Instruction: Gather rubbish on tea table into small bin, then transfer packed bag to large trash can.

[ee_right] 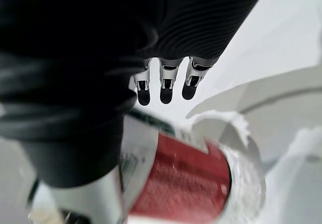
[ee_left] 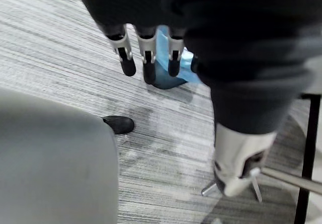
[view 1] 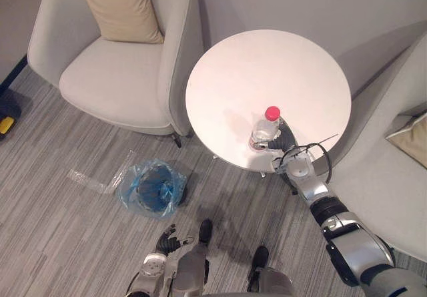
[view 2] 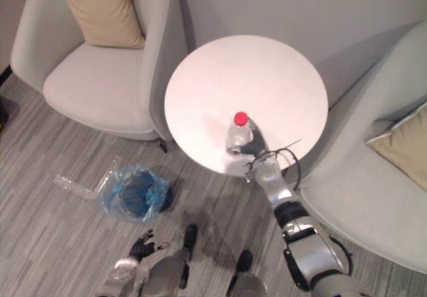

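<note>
Plastic bottle (view 1: pixel 265 130) with a red cap is standing upright on the round white tea table (view 1: pixel 267 63), close to the near edge, open tabletop lying behind it and to both sides. Right hand (view 1: pixel 285 145) is sitting at the table's near rim, touching the bottle low down. In the right wrist view its fingers (ee_right: pixel 166 90) are reaching straight out past the red-labelled bottle, not curling round it. Thumb's metal end is showing beyond the dark cover and the bottle's base beyond the red label.

Table is sitting tight between a grey armchair (view 1: pixel 113 77) with a beige cushion (view 1: pixel 120 7) and a second chair (view 1: pixel 393 197), cut off at the frame edge.

Small bin (view 1: pixel 153 189) with a blue bag is standing on the carpet left of the table, apart from it; contents dark, hard to make out. Clear plastic strip (view 1: pixel 87 180) is lying beside it. Left hand (view 1: pixel 168 241) is hanging low near the bin, fingers relaxed and spread, holding nothing.
</note>
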You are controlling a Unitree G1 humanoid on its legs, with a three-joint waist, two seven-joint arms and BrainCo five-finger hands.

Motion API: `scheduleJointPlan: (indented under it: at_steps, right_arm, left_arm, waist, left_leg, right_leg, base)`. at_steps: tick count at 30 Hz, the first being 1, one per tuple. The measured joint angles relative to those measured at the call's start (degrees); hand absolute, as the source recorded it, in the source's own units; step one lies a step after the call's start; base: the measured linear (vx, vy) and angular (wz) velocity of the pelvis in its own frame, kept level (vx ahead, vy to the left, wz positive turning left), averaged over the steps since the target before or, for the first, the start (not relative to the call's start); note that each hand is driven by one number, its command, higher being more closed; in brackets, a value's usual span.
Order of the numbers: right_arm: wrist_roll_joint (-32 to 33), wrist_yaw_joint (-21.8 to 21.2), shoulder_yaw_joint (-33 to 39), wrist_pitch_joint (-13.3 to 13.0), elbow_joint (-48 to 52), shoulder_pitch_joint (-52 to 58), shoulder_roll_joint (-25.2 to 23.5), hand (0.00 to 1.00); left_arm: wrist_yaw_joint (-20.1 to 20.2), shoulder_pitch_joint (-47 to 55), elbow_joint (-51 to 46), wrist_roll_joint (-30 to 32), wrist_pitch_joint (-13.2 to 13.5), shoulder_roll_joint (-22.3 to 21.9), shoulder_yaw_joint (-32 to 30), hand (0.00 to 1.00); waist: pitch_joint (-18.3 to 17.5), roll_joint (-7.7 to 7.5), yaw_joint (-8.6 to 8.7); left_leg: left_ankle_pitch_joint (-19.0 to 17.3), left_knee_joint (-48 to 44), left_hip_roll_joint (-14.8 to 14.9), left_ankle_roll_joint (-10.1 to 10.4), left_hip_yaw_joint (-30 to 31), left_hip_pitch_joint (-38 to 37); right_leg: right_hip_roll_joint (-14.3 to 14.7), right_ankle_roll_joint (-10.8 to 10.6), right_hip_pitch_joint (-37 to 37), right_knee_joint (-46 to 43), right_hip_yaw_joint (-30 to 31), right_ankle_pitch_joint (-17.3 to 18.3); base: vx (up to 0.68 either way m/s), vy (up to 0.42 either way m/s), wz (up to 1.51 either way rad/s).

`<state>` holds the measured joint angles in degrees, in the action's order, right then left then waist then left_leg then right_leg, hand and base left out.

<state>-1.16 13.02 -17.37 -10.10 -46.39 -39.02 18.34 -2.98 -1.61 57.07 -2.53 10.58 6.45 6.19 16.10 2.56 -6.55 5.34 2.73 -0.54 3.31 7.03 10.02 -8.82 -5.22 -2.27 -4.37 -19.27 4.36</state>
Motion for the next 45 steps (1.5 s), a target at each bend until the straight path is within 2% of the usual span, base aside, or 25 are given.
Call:
scheduleJointPlan:
  at_steps: [9,15,19,24,28,31,36,37,39,40,42,45]
  right_arm:
    - [-0.02,0.36,-1.26,1.02,1.51,0.64,-0.82,1.00]
    - [-0.76,-1.97,-0.08,0.73,17.82,12.39,1.67,1.00]
    - [-1.01,-3.68,4.42,-0.01,26.37,22.47,1.51,1.00]
    - [-1.40,-5.35,6.98,-0.38,34.72,34.54,-1.22,1.00]
    - [-3.39,-5.94,8.30,-0.83,38.14,42.03,-3.64,1.00]
    - [-3.96,-6.32,9.12,-0.83,40.11,45.11,-6.25,1.00]
    - [-5.75,-5.56,12.48,-0.83,43.97,48.16,-9.49,1.00]
    - [-5.98,-4.95,12.81,-0.84,44.61,48.17,-10.04,1.00]
    - [-7.45,-4.57,12.80,-0.83,44.64,47.71,-10.06,1.00]
    - [-7.81,-4.19,12.73,-0.81,44.63,46.97,-10.04,1.00]
    - [-7.82,-3.60,12.63,-0.76,44.57,45.06,-9.77,1.00]
    - [-7.81,-3.05,12.04,-0.77,44.44,44.79,-9.85,1.00]
  left_arm:
    - [-0.67,0.00,-0.37,0.08,-0.14,0.01,0.47,0.00]
    - [-0.45,0.08,-0.32,1.45,-1.41,0.10,-0.35,0.00]
    - [-0.21,0.35,0.05,2.96,-2.41,0.50,-0.67,0.00]
    - [-0.05,1.15,3.00,5.54,-2.74,1.58,-0.62,0.00]
    - [0.63,1.62,5.06,6.07,-3.70,1.42,-0.01,0.00]
    - [0.84,1.57,5.59,6.49,-3.82,1.43,1.71,0.00]
    - [0.80,1.05,5.65,6.99,-3.99,0.78,2.66,0.00]
    - [0.78,1.05,5.83,6.97,-4.09,0.75,2.16,0.00]
    - [0.70,0.92,5.40,6.91,-4.12,0.83,1.91,0.00]
    - [0.64,0.54,5.40,6.90,-4.15,0.59,1.54,0.00]
    - [0.62,0.72,5.30,6.82,-4.04,-1.10,1.49,0.00]
    - [0.62,1.09,4.35,6.73,-4.02,-1.83,1.44,0.00]
  waist:
    - [0.05,-0.07,-0.32]
    - [-0.19,-0.66,0.43]
    - [-0.91,-1.53,1.64]
    - [-4.60,-3.52,4.18]
    - [-7.55,-3.51,5.79]
    - [-7.83,-3.37,7.42]
    - [-8.50,-2.90,7.48]
    - [-8.60,-3.05,7.61]
    - [-9.31,-3.94,7.25]
    - [-9.60,-3.42,6.34]
    - [-9.43,-0.79,5.70]
    - [-8.37,0.90,5.19]
  left_leg:
    - [0.00,-0.08,-0.13,-0.03,1.16,-0.38]
    - [-0.26,0.06,-0.11,-0.10,-0.21,-2.79]
    - [-0.58,0.19,-0.22,-0.37,-2.72,-4.35]
    - [-0.67,1.43,-0.02,-0.34,-6.84,-7.01]
    - [-0.67,2.15,0.29,-0.35,-9.14,-8.37]
    - [-0.69,1.72,0.32,-0.38,-9.05,-7.94]
    - [-0.87,-0.47,0.19,-1.04,-6.45,-5.72]
    - [-0.23,-0.77,0.25,-1.02,-5.75,-4.96]
    - [0.31,-2.77,-0.08,-0.02,-4.65,-2.76]
    - [0.45,-4.19,0.58,0.27,-4.49,-0.85]
    - [1.04,-5.82,3.03,1.17,-3.37,2.02]
    - [1.27,-4.74,4.82,2.51,-2.72,1.79]
  right_leg:
    - [-0.34,0.03,0.78,-0.43,-0.68,0.02]
    - [-0.59,-0.04,2.40,-0.48,1.82,0.03]
    - [-1.05,-0.54,2.50,-0.47,4.49,0.29]
    - [-1.05,-1.48,2.40,-0.04,8.43,0.92]
    - [-0.79,-1.53,1.37,-0.72,10.64,0.92]
    - [-1.27,-1.67,-0.27,-4.63,10.96,2.23]
    - [-1.55,-2.75,-1.18,-8.65,12.64,4.07]
    - [-1.24,-2.95,-2.38,-13.37,15.81,6.63]
    - [-0.65,-2.88,-2.66,-12.80,17.82,7.87]
    - [0.08,-1.79,-2.67,-10.54,17.84,7.48]
    - [2.74,-0.15,-2.34,-6.61,16.11,4.46]
    - [4.58,0.94,-1.82,-6.49,14.49,3.61]
  base:
    - [0.00,0.007,0.08]
    - [-0.01,0.009,-0.11]
    - [-0.05,0.015,-0.35]
    - [-0.05,0.000,-0.46]
    - [-0.07,0.004,-0.35]
    - [-0.05,-0.002,0.02]
    - [-0.06,0.002,0.33]
    - [-0.02,-0.040,0.53]
    - [-0.05,-0.092,0.43]
    - [-0.12,-0.098,0.15]
    - [-0.14,-0.086,0.10]
    - [-0.17,-0.097,0.16]
